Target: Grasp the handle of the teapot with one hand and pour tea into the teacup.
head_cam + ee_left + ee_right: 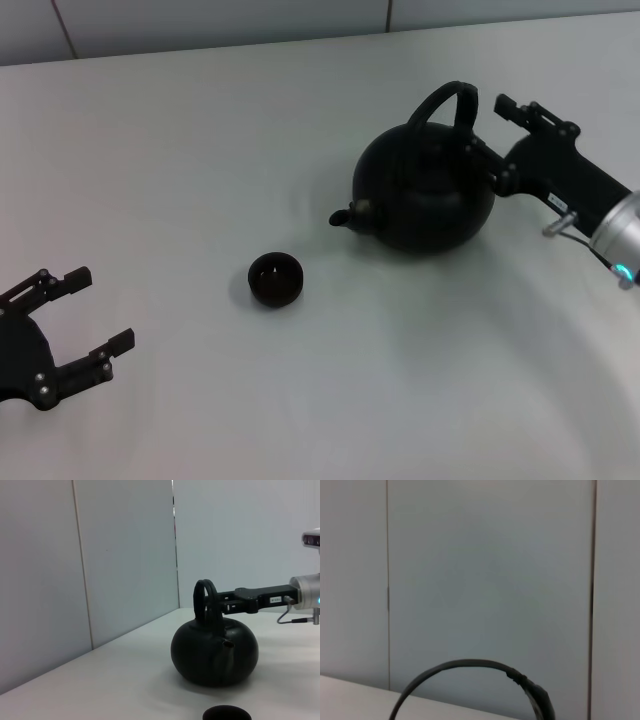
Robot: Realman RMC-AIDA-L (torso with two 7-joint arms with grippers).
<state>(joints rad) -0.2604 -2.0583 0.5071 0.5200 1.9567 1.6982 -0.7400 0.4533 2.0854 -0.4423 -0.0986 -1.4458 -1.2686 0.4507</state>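
Observation:
The black teapot (425,195) stands on the white table (180,130), right of centre, with its spout (345,215) pointing left toward the teacup (275,280). Its arched handle (447,100) stands upright. My right gripper (490,132) is open just right of the handle's thick section, at handle height, with one finger on each side. The left wrist view shows the teapot (215,652), the handle (204,597), the right gripper (220,605) reaching it, and the teacup's rim (226,713). The right wrist view shows only the handle's arch (470,664). My left gripper (103,308) is open and empty at the lower left.
A pale panelled wall (125,555) stands behind the table's far edge. The bare table surface lies between the teacup and the left gripper.

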